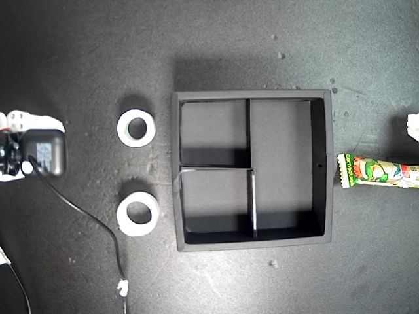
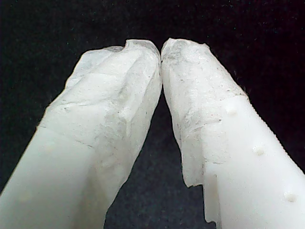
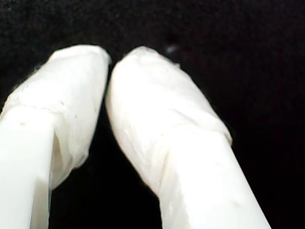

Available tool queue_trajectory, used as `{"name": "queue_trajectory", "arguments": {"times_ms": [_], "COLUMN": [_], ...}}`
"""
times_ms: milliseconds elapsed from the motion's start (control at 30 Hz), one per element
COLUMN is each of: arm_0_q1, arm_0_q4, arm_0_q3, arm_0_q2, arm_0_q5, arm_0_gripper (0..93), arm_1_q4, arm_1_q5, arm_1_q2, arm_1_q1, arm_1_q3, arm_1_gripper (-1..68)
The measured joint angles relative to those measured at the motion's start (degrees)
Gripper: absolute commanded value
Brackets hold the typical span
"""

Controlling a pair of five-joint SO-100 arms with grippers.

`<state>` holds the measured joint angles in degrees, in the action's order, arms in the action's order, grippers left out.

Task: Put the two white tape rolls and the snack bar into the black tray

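Observation:
The black tray [image 1: 328, 163] lies in the middle of the exterior view, and all three of its compartments are empty. Two white tape rolls rest flat on the dark surface to the tray's left in that view, one farther up [image 1: 136, 128] and one lower [image 1: 138, 214]. The snack bar [image 1: 380, 172], green and white, lies at the exterior view's right edge and is partly cut off. My first gripper [image 2: 161, 50] is shut with nothing in it, its taped tips touching over bare dark surface. My second gripper [image 3: 108, 64] is likewise shut and holds nothing.
An arm with a dark camera block [image 1: 33, 147] sits at the exterior view's left edge; the wrist views do not show which arm it is. A black cable [image 1: 91, 219] runs from it to a white connector [image 1: 122, 286]. A white part [image 1: 413, 127] pokes in at the right edge.

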<state>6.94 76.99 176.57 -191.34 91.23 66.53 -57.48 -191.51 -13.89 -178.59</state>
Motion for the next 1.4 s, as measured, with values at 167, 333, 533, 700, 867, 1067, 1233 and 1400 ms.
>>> {"name": "queue_trajectory", "arguments": {"times_ms": [167,333,533,700,867,1067,1233,1400], "arm_0_q1": [0.0,-0.1,-2.5,-5.4,-7.5,-9.8,-10.6,-10.9], "arm_0_q4": [0.0,-0.3,-7.5,-21.1,-34.0,-42.8,-42.9,-42.0], "arm_0_q3": [0.0,0.0,0.0,0.0,0.0,0.0,-1.1,-11.2], "arm_0_q2": [0.0,0.0,-0.1,-0.1,-0.1,-0.1,0.3,15.5], "arm_0_q5": [0.5,1.1,0.6,-4.6,-11.1,-15.2,-18.3,-20.9], "arm_0_gripper": [0.1,0.1,0.0,4.3,12.9,18.0,17.8,18.2], "arm_1_q4": [0.0,-1.0,-12.0,-20.1,-26.5,-28.4,-31.1,-29.0], "arm_1_q5": [0.0,-2.5,-11.0,-19.6,-21.0,-21.0,-21.0,-19.9], "arm_1_q2": [0.0,0.0,0.0,0.0,0.0,0.0,0.0,0.4], "arm_1_q1": [0.0,-0.9,-0.5,-0.5,-0.1,1.0,4.0,5.3], "arm_1_q3": [0.0,0.0,0.0,0.0,0.0,0.0,0.8,7.0], "arm_1_gripper": [-0.1,-0.1,-0.2,-0.3,0.0,4.3,18.1,22.4]}}
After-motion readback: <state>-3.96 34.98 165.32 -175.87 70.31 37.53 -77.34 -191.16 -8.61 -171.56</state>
